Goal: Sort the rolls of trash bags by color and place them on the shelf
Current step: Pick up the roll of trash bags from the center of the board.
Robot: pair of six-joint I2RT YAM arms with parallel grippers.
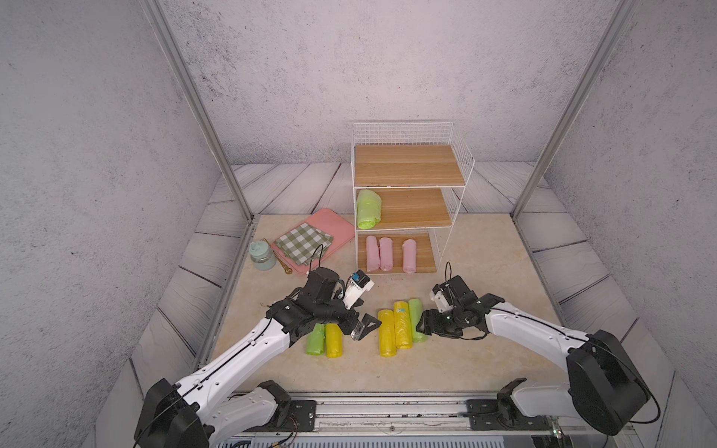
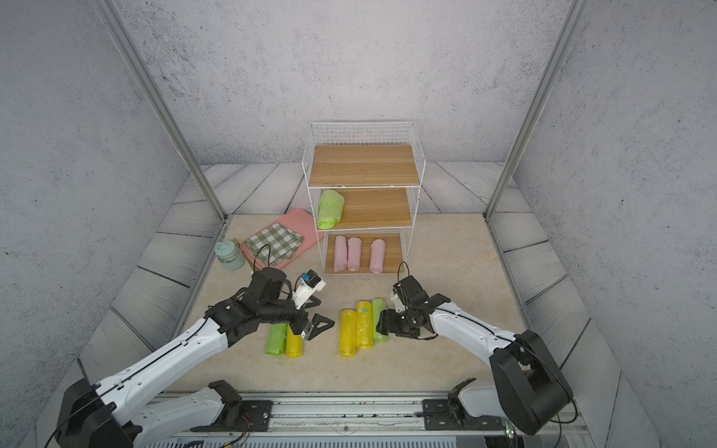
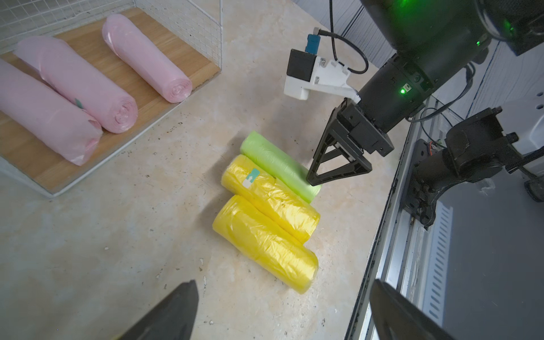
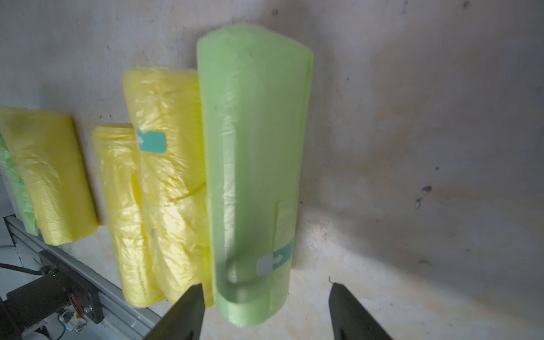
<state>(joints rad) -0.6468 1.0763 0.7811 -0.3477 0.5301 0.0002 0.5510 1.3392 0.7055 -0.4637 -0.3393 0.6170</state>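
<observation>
The shelf [image 1: 407,165] stands at the back, white wire with wooden boards. One green roll [image 1: 368,209] lies on its middle tier and three pink rolls [image 1: 386,254] on its bottom tier. On the table, two yellow rolls [image 1: 387,333] and a green roll [image 1: 416,314] lie side by side. My right gripper [image 4: 265,291] is open and straddles the near end of that green roll [image 4: 253,164]; one finger is close to it and the other stands apart. My left gripper [image 1: 364,327] is open and empty, beside the yellow rolls [image 3: 265,241]. Another green roll [image 1: 316,341] and yellow roll [image 1: 333,341] lie partly under the left arm.
A pink tray [image 1: 333,225] with a green-white checkered cloth [image 1: 302,242] lies left of the shelf. A pale green lidded jar [image 1: 262,256] and a gold spoon [image 1: 281,262] sit beside it. A metal rail [image 1: 388,411] runs along the table's front edge.
</observation>
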